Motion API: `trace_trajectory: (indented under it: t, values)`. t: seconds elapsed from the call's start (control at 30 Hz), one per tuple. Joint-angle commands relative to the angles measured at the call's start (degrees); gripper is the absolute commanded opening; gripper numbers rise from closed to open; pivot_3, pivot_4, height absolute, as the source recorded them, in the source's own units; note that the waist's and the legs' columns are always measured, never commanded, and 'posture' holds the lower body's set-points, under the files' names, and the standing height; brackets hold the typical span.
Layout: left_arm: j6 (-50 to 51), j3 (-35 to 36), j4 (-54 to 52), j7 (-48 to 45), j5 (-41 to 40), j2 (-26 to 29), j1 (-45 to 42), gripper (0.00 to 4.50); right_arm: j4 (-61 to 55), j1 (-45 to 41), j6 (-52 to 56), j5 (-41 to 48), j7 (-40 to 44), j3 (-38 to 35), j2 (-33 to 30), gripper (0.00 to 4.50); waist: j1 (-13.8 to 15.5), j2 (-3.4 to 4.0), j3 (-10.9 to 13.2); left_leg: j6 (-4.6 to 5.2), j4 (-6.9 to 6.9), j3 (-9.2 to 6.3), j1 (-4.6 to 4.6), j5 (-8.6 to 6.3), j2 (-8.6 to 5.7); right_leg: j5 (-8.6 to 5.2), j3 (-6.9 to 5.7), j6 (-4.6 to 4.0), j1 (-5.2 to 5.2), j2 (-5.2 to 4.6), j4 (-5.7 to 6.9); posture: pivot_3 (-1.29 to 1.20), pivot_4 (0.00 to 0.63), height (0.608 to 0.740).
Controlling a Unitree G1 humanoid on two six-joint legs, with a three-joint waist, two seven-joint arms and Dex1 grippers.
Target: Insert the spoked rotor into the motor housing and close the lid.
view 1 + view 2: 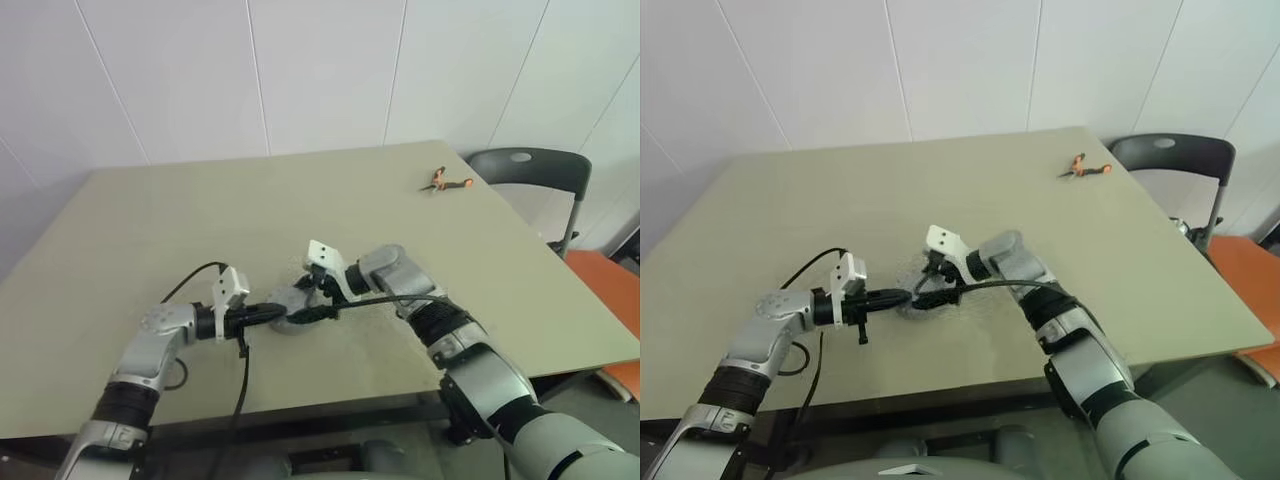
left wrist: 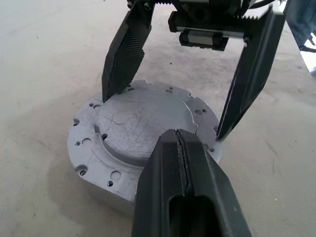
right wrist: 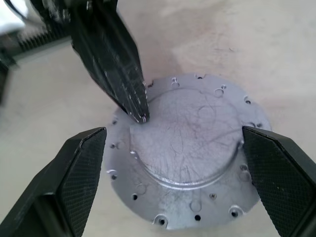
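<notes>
Motor housing point(image 2: 133, 143): squat round grey metal puck on the worktop point(image 1: 300, 210), near the front edge and roughly midway along it. The closed face is up: a raised, finely scratched central disc inside a flat flange with small holes around its scalloped rim.
Lid and spoked rotor: cannot tell them apart from the housing; the puck reads as one closed body.
Left gripper point(image 2: 183, 158): fingers pressed together with nothing between them, the tip resting over the housing's rim on the robot's left side.
Right gripper point(image 3: 173, 143): fingers spread wide, the tips over the housing's rim, holding nothing. Ribbed black pads face inward.
Worktop: pale beige, matt, faintly speckled surface, rectangular. Open room lies on every side of the housing, with the widest stretch toward the wall.
Front edge: close to the housing, with both arms crossing it.
Orange-handled tool point(image 1: 445, 182): small, lying near the far right corner, well apart from the housing.
Chair point(image 1: 530, 165): dark grey plastic seat beyond the right edge of the worktop, far from the housing.
Wall: white panels with thin seams behind the worktop.
</notes>
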Motion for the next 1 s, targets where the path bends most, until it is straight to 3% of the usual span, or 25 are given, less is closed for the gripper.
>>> trace_trajectory:
  t: [0.03,0.2,0.33,0.73,0.9,1.0]
  values:
    - [0.92,-0.06,0.04,1.02,0.59,0.17,0.58,0.0,-2.94,0.46,9.06,5.73,5.24,-0.29,-0.19,4.48,0.45,-0.01,0.0,-0.03,-0.01,0.01,-0.08,-0.04,0.0,0.02,0.0,0.0,-0.11,0.0,0.0,0.0,0.0,0.74]
    - [0.99,-0.32,-0.51,1.44,0.37,0.03,1.22,0.0,-5.17,-0.31,14.52,9.61,4.56,-3.22,-1.6,4.48,0.72,-0.01,0.0,-0.09,-0.01,0.01,-0.91,-0.14,0.0,0.17,0.0,-0.17,-0.93,0.0,0.02,0.0,0.0,0.74]
    - [1.17,-0.51,-0.83,1.78,0.23,-0.22,1.46,0.0,-5.7,-0.53,16.95,11.06,1.15,-6.32,-2.48,4.48,0.8,-0.01,0.01,-0.14,-0.01,0.04,-1.04,-0.17,0.0,0.17,0.02,-0.18,-1.09,-0.02,0.02,0.0,0.0,0.74]
    - [0.68,-1.65,-0.52,2.19,0.26,-1.75,1.93,0.0,9.24,-4.25,16.84,6.59,-21.72,-12.68,-4.12,4.48,0.84,-0.01,0.03,-0.13,0.17,0.08,-0.91,-0.16,-0.03,0.16,0.02,-0.21,-0.86,-0.01,0.07,0.0,0.0,0.74]
    - [0.15,-2.01,-0.3,1.39,0.29,-1.64,2.11,0.0,7.98,-5.1,30.43,13.24,-17.98,-15.99,-6.38,4.48,0.95,-0.02,0.03,-0.12,0.23,0.04,-0.87,-0.16,-0.07,0.15,0.0,-0.21,-0.73,-0.03,0.02,0.0,0.0,0.74]
    - [-0.32,-2.25,0.16,0.75,0.54,-1.45,2.01,0.0,2.58,-3.51,41.17,17.89,-14.48,-14.41,-8.76,4.48,0.95,-0.02,0.03,-0.05,0.21,0.05,-0.89,-0.2,-0.13,0.16,0.01,-0.19,-0.74,-0.07,-0.02,0.0,0.0,0.74]
